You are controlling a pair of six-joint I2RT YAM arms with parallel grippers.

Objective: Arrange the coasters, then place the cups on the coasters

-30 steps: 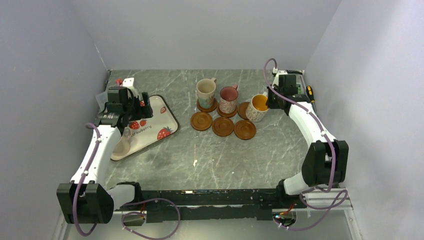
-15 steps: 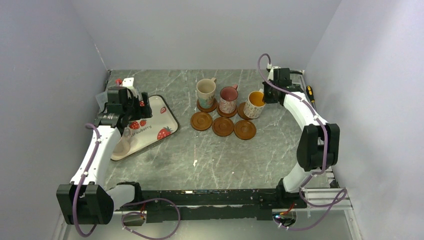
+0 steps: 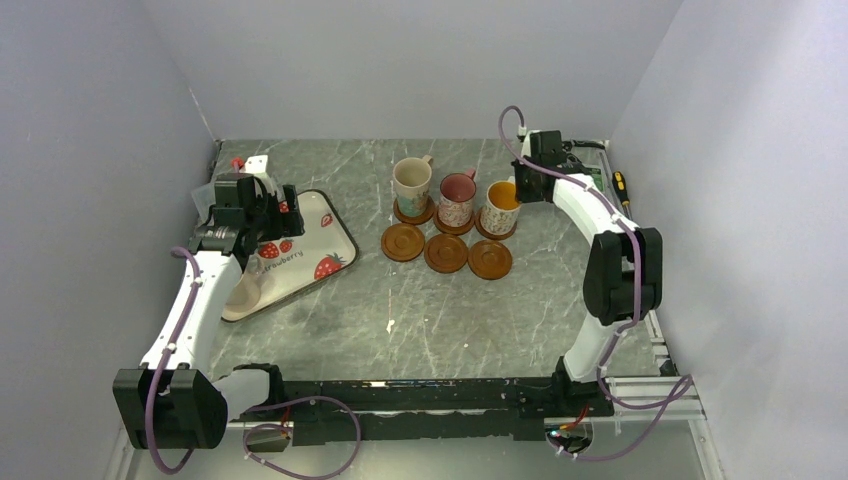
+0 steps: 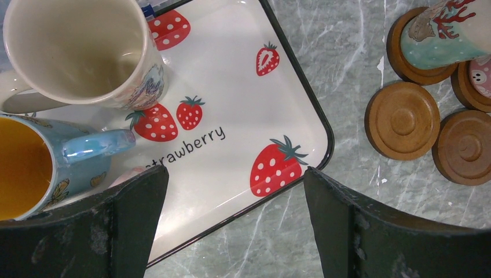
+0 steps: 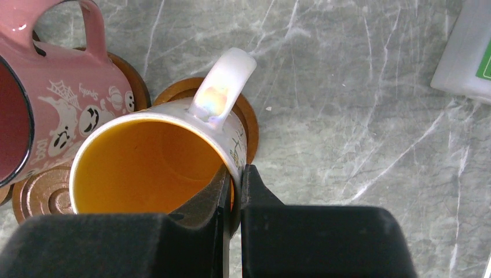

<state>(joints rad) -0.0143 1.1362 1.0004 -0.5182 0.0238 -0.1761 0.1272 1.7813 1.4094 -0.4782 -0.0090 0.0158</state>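
Three bare brown coasters lie in a front row, with three more behind them. A cream cup and a pink cup stand on back coasters. My right gripper is shut on the rim of an orange-inside cup, tilted over the third back coaster; whether it rests there I cannot tell. Over the tray's corner my left gripper hangs open and holds nothing. A cream cup and a blue cup stand on the tray.
The white strawberry-print tray lies at the left under the left arm. A yellow-handled tool lies by the right wall and a white box sits near it. Walls close in three sides.
The right gripper has carried the orange-inside cup leftward until it is over the back-right coaster next to the pink cup. The left arm has not moved.
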